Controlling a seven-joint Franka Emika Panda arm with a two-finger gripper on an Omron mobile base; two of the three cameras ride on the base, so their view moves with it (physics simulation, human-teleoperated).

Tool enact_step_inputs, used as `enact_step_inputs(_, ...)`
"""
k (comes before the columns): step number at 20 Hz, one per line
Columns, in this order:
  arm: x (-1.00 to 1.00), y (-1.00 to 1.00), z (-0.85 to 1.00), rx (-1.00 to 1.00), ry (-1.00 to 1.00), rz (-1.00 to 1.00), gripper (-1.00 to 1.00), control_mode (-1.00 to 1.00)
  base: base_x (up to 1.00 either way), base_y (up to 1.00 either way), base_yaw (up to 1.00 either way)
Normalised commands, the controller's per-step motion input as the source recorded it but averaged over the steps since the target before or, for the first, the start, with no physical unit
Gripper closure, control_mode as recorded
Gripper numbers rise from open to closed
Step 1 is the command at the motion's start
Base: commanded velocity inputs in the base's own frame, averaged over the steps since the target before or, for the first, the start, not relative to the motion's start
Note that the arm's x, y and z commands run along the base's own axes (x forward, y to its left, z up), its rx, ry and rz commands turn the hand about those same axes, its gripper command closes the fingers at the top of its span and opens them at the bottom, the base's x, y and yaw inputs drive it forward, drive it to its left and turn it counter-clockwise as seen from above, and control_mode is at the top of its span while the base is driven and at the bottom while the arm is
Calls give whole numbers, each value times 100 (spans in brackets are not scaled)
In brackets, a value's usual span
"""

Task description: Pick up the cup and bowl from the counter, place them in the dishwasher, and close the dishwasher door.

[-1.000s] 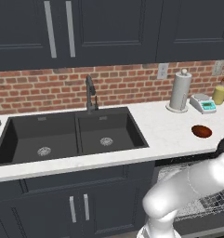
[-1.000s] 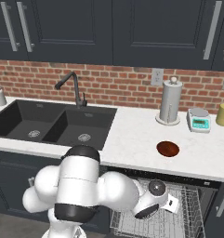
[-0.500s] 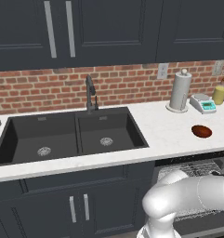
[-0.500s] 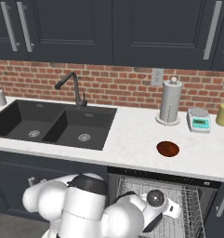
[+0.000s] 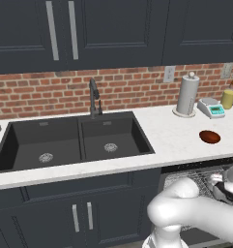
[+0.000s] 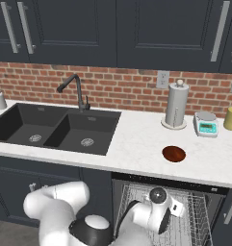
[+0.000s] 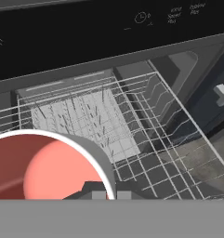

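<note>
Gripper [image 7: 106, 195] is clamped on the cup [image 7: 43, 167], which we hold over the dishwasher's wire rack [image 7: 108, 125]. Next we lower and release it; the bowl [image 6: 174, 153] waits on the counter [image 6: 136, 144] above the rack.

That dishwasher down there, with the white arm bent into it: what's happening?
The arm is loading dishes. Its gripper is shut on the red cup, carrying it just above the wire rack of the open dishwasher. The bowl sits on the counter near the paper towel holder, not yet picked up. So the cup is about to go in; the bowl and closing the door come later.
</note>
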Motion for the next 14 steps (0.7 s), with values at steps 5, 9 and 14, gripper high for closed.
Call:
enact_step_inputs(5,10,0,-25,0,5,0,100,-100,0,0,0)
enact_step_inputs(9,0,0,-35,0,0,0,100,-100,0,0,0)
enact_step_inputs(14,0,0,-15,1,0,0,100,-100,0,0,0)
